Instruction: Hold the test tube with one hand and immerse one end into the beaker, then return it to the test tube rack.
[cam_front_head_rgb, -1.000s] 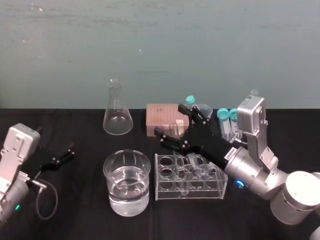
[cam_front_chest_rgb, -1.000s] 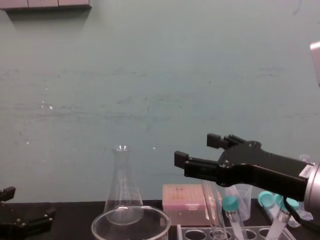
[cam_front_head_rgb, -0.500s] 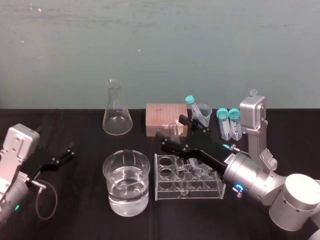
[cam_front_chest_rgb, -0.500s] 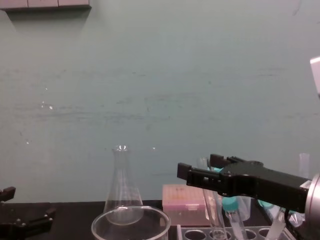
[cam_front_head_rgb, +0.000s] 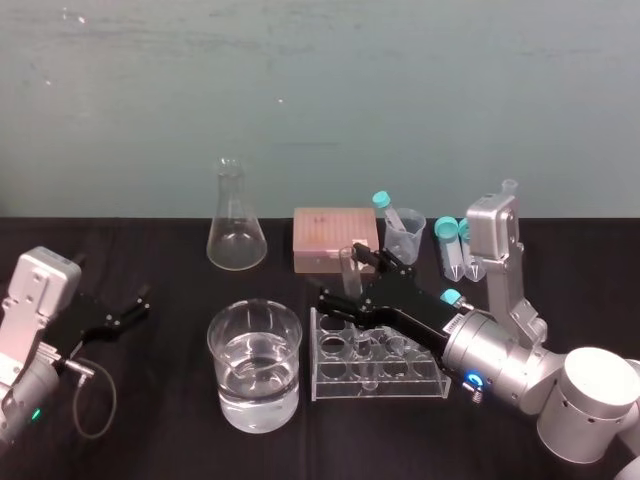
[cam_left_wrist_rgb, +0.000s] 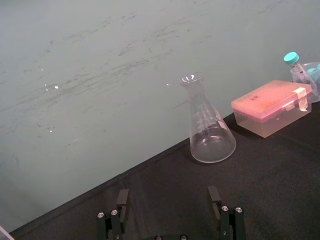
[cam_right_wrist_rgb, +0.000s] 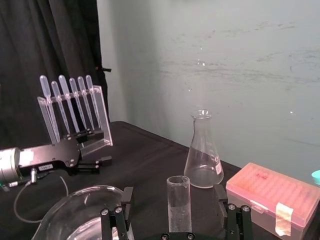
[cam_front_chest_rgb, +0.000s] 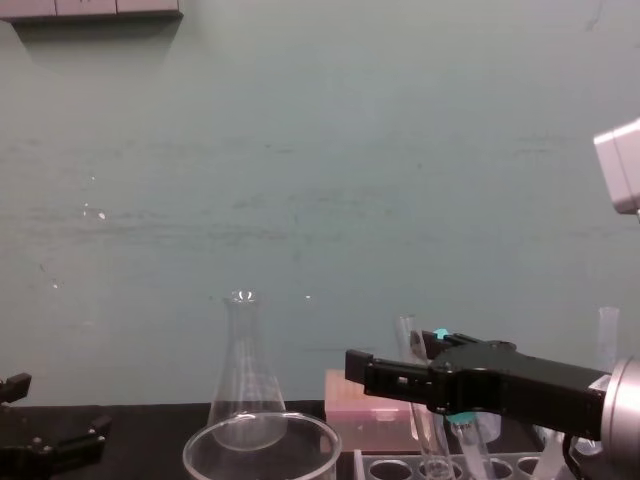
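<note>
In the head view, my right pincer (cam_front_head_rgb: 345, 275) reaches over the test tube rack (cam_front_head_rgb: 400, 385) and straddles the test tube (cam_front_head_rgb: 349, 262). The tube stands upright in a hole at the rack's 11 o'clock corner. The beaker (cam_front_head_rgb: 254, 365), part full of clear liquid, sits at the rack's 9 o'clock. My left pincer (cam_front_head_rgb: 125, 310) is parked far out at 9 o'clock on the desk (cam_front_head_rgb: 160, 440).

In the left wrist view, its fingers are apart around nothing.

In the right wrist view, the fingers stand spread either side of the tube, seemingly with gaps.

In the chest view, contact is hard to judge.

I reckon the grasp, dip and return all remain.
</note>
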